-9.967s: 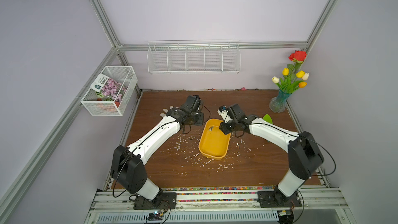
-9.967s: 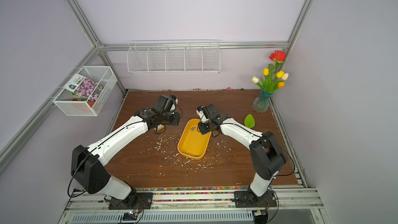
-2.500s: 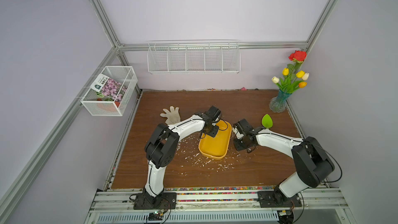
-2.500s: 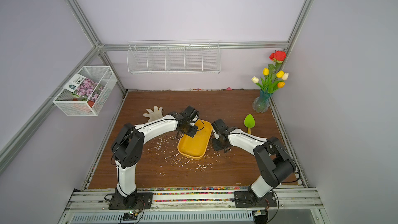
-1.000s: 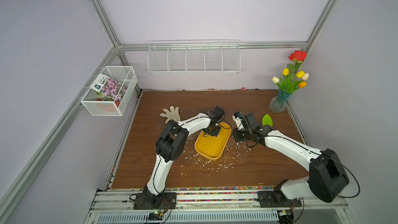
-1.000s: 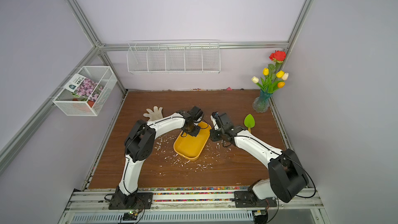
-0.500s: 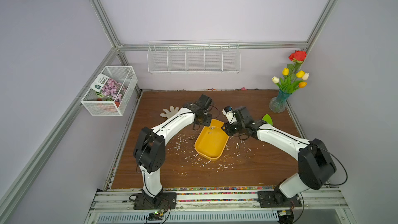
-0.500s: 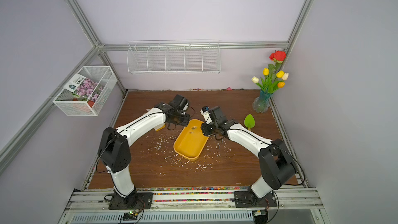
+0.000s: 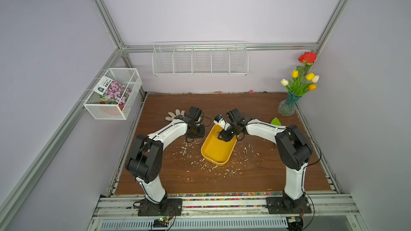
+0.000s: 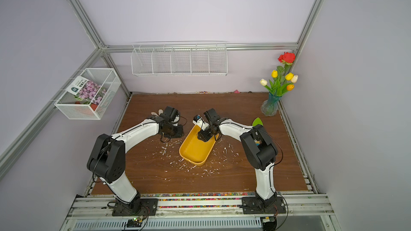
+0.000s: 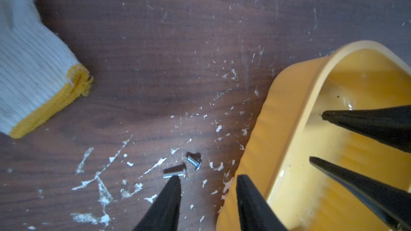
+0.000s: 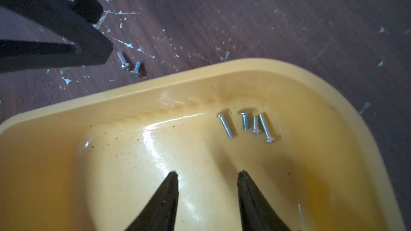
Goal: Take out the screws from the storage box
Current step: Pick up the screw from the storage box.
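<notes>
Our left fingers [image 11: 166, 201] hang parted and empty over the table [image 11: 155, 63] beside two screws [image 11: 194, 162]. Our right fingers [image 12: 164, 196], also parted and empty, hover inside the yellow box [image 12: 200, 68] near four more.

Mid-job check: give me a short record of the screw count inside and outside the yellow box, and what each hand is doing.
in storage box: four screws, clustered near one corner
on table: two screws, just outside the box wall
left hand: open, empty, over the table by the two screws
right hand: open, empty, above the box floor, short of the four screws
task: not finished
</notes>
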`<action>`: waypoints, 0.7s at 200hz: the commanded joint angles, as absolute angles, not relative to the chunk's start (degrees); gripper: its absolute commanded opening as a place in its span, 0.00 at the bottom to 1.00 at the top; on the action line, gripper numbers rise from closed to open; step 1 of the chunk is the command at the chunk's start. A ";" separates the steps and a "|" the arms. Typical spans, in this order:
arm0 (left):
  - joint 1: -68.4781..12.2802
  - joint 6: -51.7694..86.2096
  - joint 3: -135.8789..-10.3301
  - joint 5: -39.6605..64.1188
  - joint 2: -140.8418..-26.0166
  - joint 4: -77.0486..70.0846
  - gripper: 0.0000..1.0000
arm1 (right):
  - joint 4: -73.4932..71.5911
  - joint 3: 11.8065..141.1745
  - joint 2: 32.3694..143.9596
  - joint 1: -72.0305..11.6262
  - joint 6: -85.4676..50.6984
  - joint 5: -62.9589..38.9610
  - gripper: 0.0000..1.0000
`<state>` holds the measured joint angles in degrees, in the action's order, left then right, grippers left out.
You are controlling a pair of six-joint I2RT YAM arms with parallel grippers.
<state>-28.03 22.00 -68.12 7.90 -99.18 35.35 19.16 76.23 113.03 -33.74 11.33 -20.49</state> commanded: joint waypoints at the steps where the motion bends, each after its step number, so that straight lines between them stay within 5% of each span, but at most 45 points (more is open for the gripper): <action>1: -28.01 23.59 -67.00 10.13 -97.81 31.05 0.45 | 20.84 76.86 113.77 -33.98 18.62 -22.23 0.47; 140: -27.87 23.18 -66.00 9.66 -98.06 29.62 0.45 | 23.22 82.24 121.91 -34.53 19.56 -20.02 0.38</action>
<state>-28.03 22.50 -66.50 9.08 -99.04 30.24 21.08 80.25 119.28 -33.89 18.94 -20.38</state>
